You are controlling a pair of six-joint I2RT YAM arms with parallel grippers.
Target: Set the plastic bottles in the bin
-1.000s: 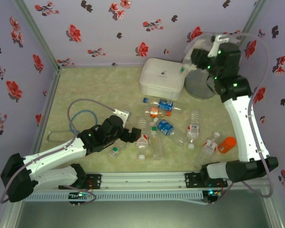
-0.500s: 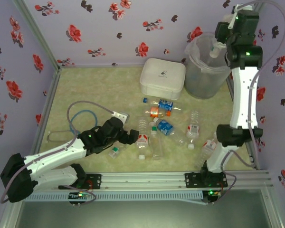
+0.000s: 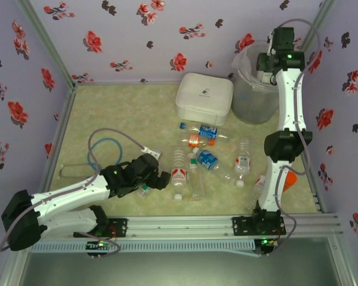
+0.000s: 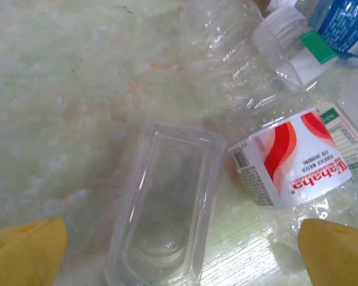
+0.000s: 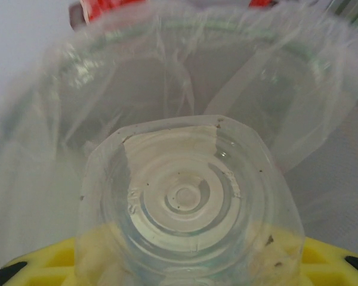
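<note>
Left gripper [image 4: 182, 253]: fingers spread wide, nothing gripped, poised over a red-labelled bottle [image 4: 292, 161] and a clear tray [image 4: 167, 220], well near-left of the bin [image 3: 249, 104].
Plastic bottles [image 3: 207, 159]: scattered on the table [image 3: 119, 107], nearer than the bin.
White lidded box [image 3: 204, 98]: just left of the bin.
Right gripper [image 3: 267, 67]: closed on a clear bottle [image 5: 188, 202], held over the bin's bag-lined mouth.

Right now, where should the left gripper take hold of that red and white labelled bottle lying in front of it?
Probably across the labelled section of the red-labelled bottle, coming straight down with the open left gripper. It lies on its side, so its round body gives two opposite faces; the clear tray crowds one side.
</note>
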